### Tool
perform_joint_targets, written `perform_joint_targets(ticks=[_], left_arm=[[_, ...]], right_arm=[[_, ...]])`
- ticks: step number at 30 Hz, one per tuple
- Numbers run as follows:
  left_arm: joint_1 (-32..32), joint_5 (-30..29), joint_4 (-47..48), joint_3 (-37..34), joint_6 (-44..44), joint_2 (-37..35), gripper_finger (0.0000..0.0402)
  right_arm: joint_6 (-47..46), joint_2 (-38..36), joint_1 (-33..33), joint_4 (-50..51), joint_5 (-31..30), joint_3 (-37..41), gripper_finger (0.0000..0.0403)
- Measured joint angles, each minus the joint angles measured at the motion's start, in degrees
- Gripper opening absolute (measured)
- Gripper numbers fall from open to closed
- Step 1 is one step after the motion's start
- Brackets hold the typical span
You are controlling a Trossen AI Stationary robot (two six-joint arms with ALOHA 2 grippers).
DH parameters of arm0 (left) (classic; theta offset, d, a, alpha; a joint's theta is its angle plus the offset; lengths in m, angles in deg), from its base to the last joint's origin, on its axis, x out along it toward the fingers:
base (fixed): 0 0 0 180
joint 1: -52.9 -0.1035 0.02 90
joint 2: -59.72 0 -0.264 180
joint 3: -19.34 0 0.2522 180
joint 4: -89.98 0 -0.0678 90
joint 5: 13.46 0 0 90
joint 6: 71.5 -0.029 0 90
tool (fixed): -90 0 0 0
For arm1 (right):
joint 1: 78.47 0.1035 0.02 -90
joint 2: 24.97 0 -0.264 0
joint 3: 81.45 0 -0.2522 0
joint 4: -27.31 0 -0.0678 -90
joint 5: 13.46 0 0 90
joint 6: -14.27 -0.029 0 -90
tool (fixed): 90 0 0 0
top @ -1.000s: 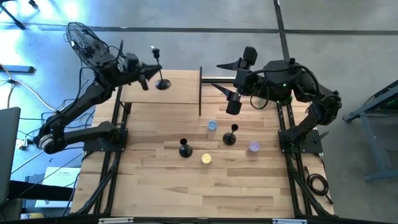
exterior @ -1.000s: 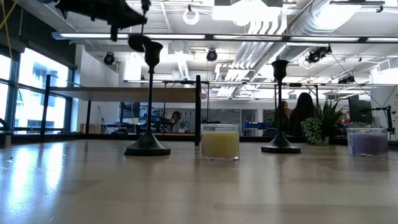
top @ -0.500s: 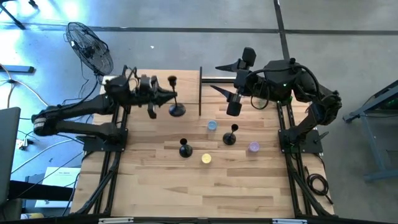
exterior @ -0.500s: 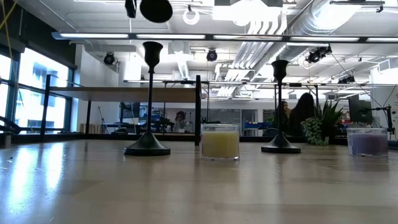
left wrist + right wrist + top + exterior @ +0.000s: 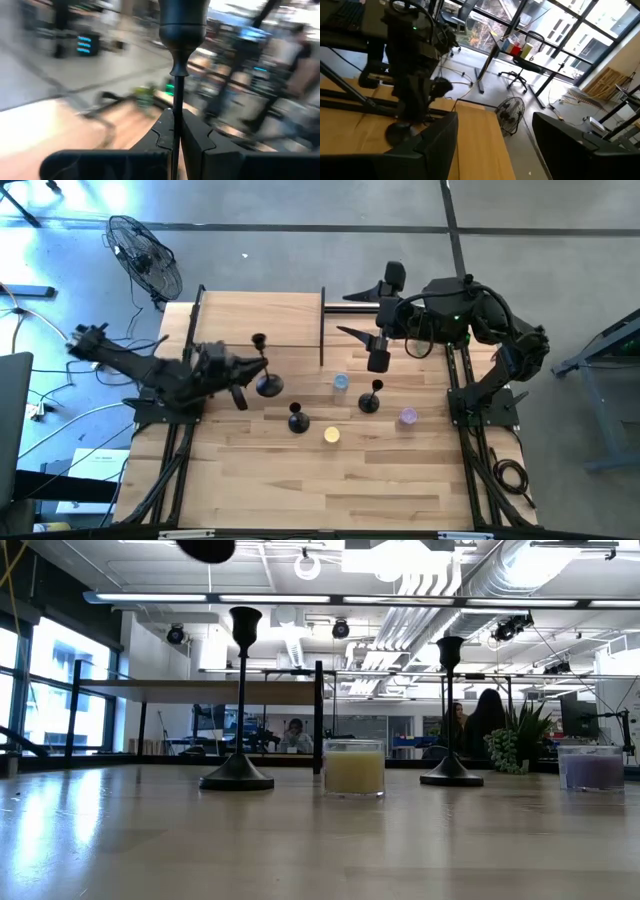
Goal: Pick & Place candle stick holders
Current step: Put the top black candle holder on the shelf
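Note:
My left gripper (image 5: pixel 250 368) is shut on one black candle stick holder (image 5: pixel 262 365) and carries it above the table's left half; its round base (image 5: pixel 206 548) shows at the low view's top. Two more candle stick holders (image 5: pixel 298 420) (image 5: pixel 372 398) stand upright on their round bases mid-table. My right gripper (image 5: pixel 358 308) hangs open, high over the table's far right, with nothing between its fingers. My left gripper pinches the holder's thin stem (image 5: pixel 176 107) between its two fingers, below the cup (image 5: pixel 183 20). The fingers come level from the table's left and lie across the stem. The holder stands upright in the hold, lifted clear of the table.
A raised wooden shelf (image 5: pixel 260 320) with a dark upright post (image 5: pixel 322 330) fills the far left. A blue candle jar (image 5: pixel 341 383), a yellow one (image 5: pixel 332 435) and a purple one (image 5: pixel 408 417) stand among the holders. The near half of the table (image 5: pixel 330 490) is bare wood.
My left gripper has swung from over the raised shelf toward the table's near edge, still shut on the holder, which has stayed upright and lifted clear. My right gripper has kept its place.

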Motion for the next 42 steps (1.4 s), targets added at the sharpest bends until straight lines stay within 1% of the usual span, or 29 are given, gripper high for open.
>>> perform_joint_targets(ticks=[2,5,6,7,8,10,14,18,20,24,27,30,32,36,39,42], left_arm=[[3.5,-11.3,-0.2,0.0,-1.1,0.0,0.0005],[6.0,-26.2,-0.6,0.9,-7.3,-0.4,0.0005],[5.9,-30.1,-0.8,1.6,-9.7,-0.4,0.0005],[5.6,-32.6,-0.9,2.2,-12.4,-0.5,0.0005],[4.6,-33.1,-0.9,2.8,-15.6,-0.7,0.0005],[0.9,-32.9,-1.2,3.5,-19.7,-1.9,0.0005],[-8.6,-33.1,0.4,3.6,-20.6,-5.6,0.0005],[-14.8,-33.2,5.1,3.6,-20.7,-11.3,0.0005],[-16.9,-33.1,7.9,3.4,-19.4,-14.3,0.0005],[-20.1,-32.7,17.3,2.1,-11.8,-19.6,0.0005],[-22.7,-28.5,23.0,-0.2,-4.9,-21.5,0.0005],[-26.4,-25.7,24.2,-3.2,-1.4,-21.7,0.0005],[-29.5,-22.5,24.0,-5.1,-0.1,-21.7,0.0005],[-37.7,-15.8,24.0,-7.5,3.7,-20.8,0.0005],[-44.7,-8.4,23.9,-8.4,5.1,-20.3,0.0005],[-51.9,-2.9,23.0,-9.5,5.3,-19.9,0.0005]], right_arm=[[0.0,0.0,0.0,0.4,1.1,0.0,0.025],[0.0,0.0,0.0,0.9,1.9,0.0,0.025],[0.0,0.0,0.0,1.0,2.0,0.0,0.025],[0.0,0.0,0.0,0.9,2.0,0.0,0.025],[0.1,0.0,0.0,0.9,2.0,0.0,0.025],[0.4,0.0,0.0,0.9,1.9,0.0,0.025],[0.4,0.0,0.0,0.9,2.1,0.0,0.0249],[-0.4,0.0,0.0,0.7,3.9,0.0,0.0241],[-0.5,0.0,0.0,0.7,4.0,0.0,0.0235],[-0.5,0.0,0.0,0.6,3.9,0.0,0.0221],[-0.4,0.0,0.0,0.3,3.8,0.0,0.0212],[-0.2,0.0,0.0,-0.1,3.8,0.0,0.0206],[-0.1,0.0,0.0,-0.1,3.8,0.0,0.0204],[-0.1,0.0,0.0,-0.1,3.8,0.0,0.0204],[-0.1,0.0,0.0,-0.1,3.8,0.0,0.0203],[-0.1,0.0,0.0,-0.1,3.8,0.0,0.0204]])
